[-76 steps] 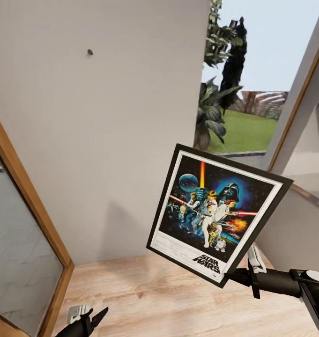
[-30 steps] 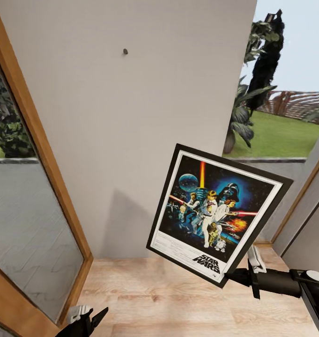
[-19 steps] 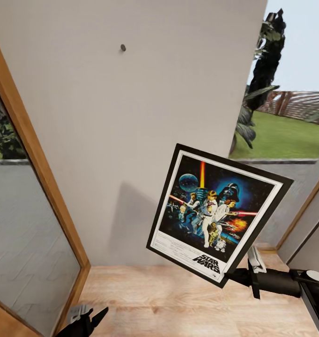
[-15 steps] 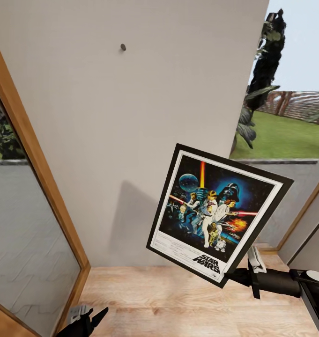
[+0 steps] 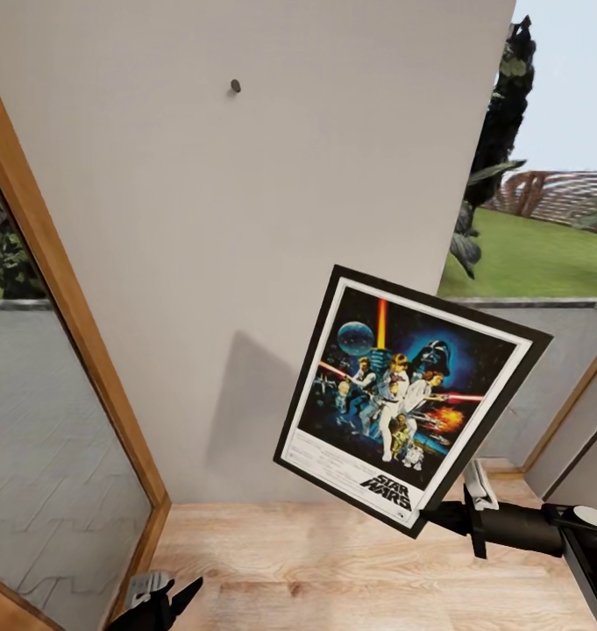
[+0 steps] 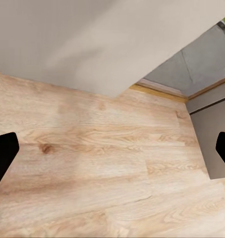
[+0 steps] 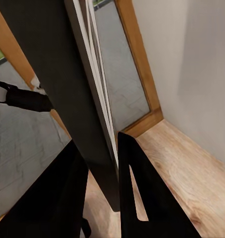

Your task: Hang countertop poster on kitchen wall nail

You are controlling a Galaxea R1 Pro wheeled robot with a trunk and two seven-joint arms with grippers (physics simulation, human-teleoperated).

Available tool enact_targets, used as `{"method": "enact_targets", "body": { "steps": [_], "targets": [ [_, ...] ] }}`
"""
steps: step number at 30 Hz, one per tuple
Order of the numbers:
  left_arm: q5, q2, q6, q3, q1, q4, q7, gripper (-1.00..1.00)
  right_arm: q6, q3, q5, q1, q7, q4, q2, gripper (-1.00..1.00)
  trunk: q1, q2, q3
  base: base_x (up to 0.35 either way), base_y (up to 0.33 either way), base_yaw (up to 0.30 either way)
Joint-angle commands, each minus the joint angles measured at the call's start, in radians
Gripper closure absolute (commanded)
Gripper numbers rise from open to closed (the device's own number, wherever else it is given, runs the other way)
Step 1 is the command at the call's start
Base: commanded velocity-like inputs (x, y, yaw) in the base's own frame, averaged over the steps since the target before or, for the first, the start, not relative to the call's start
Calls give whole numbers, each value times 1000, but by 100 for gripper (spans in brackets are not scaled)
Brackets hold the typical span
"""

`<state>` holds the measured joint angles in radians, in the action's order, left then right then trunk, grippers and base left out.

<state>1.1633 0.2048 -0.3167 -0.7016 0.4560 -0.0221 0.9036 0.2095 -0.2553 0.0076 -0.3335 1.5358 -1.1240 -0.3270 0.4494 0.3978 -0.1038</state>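
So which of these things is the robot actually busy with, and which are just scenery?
Part of the job:
- poster, clamped in the right gripper
- wall nail
- grey wall

Just there:
- left gripper, open
- glass door
- wooden floor
- garden plants

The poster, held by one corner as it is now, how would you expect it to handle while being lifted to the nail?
The poster probably stays stiff: its framed edges look straight though the right hand pinches only a bottom corner. Gripped that far off-centre and tilted, it may pivot in the hand. Its thin frame suggests it is light.
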Motion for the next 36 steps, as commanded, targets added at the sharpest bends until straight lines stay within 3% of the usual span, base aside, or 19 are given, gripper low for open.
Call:
{"method": "enact_targets", "body": {
  "steps": [1, 5, 7, 9, 11, 15, 18, 28, 29, 30, 36],
  "targets": [
    [6, 0, -6, -9, -9, 0, 2, -100, 13, -1, -1, -1, 4, -1, 0, 100, 1, 2, -2, 7, 6, 0],
    [6, -1, -8, -9, -38, 0, 5, -100, 30, -1, -41, -7, -13, -65, 16, 100, 1, 2, -2, 3, 2, 0],
    [6, -1, -8, -9, -44, 0, 4, -100, 80, -2, -66, -9, -60, -119, 30, 100, 1, 2, -2, 0, 0, 0],
    [6, -1, -8, -9, -57, 0, 3, -100, 186, 0, -88, -10, -129, -204, 41, 100, 1, 2, -2, 0, 0, 0],
    [7, -1, -8, -9, -67, 0, 3, -100, 221, 1, -98, -10, -147, -237, 45, 100, 1, 2, -2, 0, 0, 0],
    [7, -1, -9, -8, -77, -1, 3, -100, 247, 5, -150, -10, -160, -266, 52, 100, 1, 2, -2, 0, 0, 0],
    [7, -1, -9, -8, -79, -1, 3, -100, 250, 8, -164, -10, -162, -271, 53, 100, 1, 2, -2, 0, 0, 0],
    [6, -1, -9, -9, -80, -1, 4, -100, 254, 65, -174, -12, -163, -307, 55, 100, 1, 2, -2, 0, 0, 0],
    [6, -1, -9, -9, -80, -1, 4, -100, 321, 125, -174, -72, -163, -365, 55, 100, 1, 2, -2, 0, 0, 0],
    [6, -1, -9, -9, -80, -1, 4, -100, 356, 149, -174, -98, -163, -370, 55, 100, 1, 2, -2, 0, 0, 0],
    [6, -1, -8, -9, -80, -1, 4, -100, 511, 230, -172, -272, -163, -381, 54, 100, 1, 2, -2, 0, 0, 0]
  ]
}}
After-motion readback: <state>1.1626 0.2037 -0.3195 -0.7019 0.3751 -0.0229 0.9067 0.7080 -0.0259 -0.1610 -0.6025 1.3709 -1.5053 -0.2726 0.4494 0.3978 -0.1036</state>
